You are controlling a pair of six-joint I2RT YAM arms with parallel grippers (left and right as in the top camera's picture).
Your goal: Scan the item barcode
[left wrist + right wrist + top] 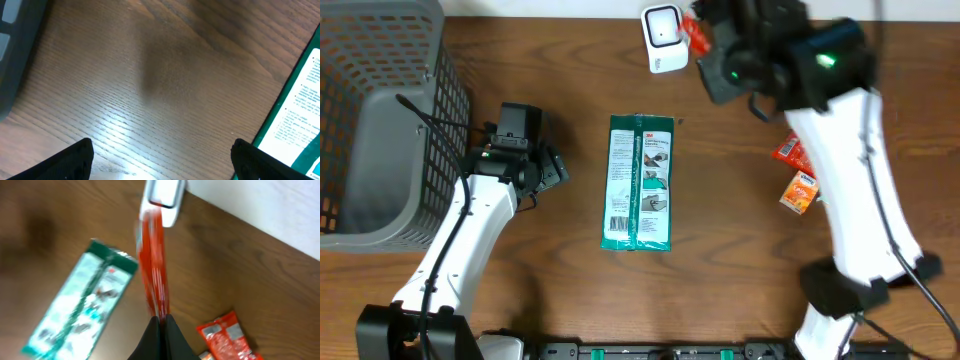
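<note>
I can read just one mark: a red 3M logo at the top end of the green packet (640, 182). Its white panels carry print too small to make out. The red sachet (152, 265) I pinch is blurred, and the orange sachets (800, 192) show nothing legible.

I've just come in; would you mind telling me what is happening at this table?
The right gripper is shut on a red packet and holds it well above the white scanner at the table's far edge, apparently to read its barcode. The left gripper hangs open and empty over bare wood, between the grey basket and a green packet lying flat mid-table. Two more small packets lie beside the right arm.
</note>
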